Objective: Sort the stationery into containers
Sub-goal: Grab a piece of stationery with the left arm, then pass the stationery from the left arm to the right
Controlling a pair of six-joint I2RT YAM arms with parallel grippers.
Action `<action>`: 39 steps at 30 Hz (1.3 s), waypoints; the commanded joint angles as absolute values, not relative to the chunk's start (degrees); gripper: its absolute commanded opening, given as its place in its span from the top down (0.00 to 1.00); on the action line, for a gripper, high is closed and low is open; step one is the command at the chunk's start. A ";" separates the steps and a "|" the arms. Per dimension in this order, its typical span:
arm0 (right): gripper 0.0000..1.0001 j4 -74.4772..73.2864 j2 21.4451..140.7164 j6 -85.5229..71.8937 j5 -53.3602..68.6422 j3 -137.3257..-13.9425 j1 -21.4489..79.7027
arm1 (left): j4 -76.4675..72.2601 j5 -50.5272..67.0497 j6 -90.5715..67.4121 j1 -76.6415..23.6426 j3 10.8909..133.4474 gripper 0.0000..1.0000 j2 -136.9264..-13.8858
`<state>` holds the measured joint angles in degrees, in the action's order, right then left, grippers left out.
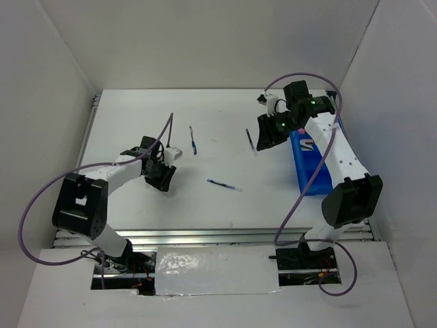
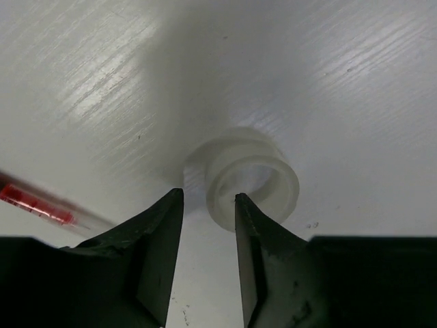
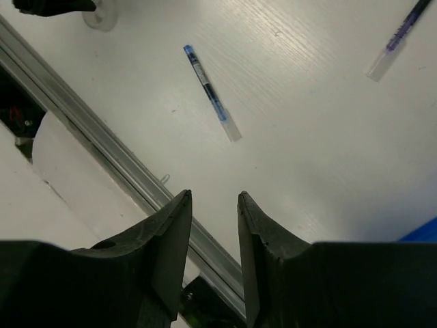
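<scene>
A clear tape ring (image 2: 263, 179) lies on the white table just ahead of my left gripper (image 2: 208, 196). The right finger (image 2: 249, 225) overlaps the ring's hole and the left finger stands outside the ring with a gap, so the ring's near wall sits between open jaws. A red pen (image 2: 37, 203) lies at the left. From above, my left gripper (image 1: 164, 179) is low at the table's left. My right gripper (image 1: 263, 140) hangs open and empty above the table beside the blue bin (image 1: 311, 167). Three dark-blue pens (image 1: 193, 140), (image 1: 250, 141), (image 1: 225, 184) lie loose.
The right wrist view looks down on a blue pen (image 3: 212, 92), another pen (image 3: 399, 35), the metal rail at the table's near edge (image 3: 109, 147) and a corner of the bin (image 3: 425, 232). White walls enclose the table on three sides.
</scene>
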<state>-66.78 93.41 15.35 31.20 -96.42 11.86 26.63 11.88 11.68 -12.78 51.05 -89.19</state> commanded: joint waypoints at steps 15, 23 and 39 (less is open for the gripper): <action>0.36 -36.39 86.13 -10.10 41.66 -79.96 26.71 | 21.18 19.52 -4.03 -16.60 58.09 0.88 -75.43; 0.35 -34.46 97.20 -17.75 46.66 -91.40 32.69 | 22.85 16.53 -10.63 -21.61 63.01 0.85 -70.93; 0.36 -35.16 106.78 -17.67 43.69 -99.93 37.97 | 23.29 16.44 -12.04 -22.76 64.86 0.84 -69.43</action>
<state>-36.60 105.86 -17.39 44.36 -97.56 37.39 24.23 15.86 -10.87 -22.55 62.28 -71.13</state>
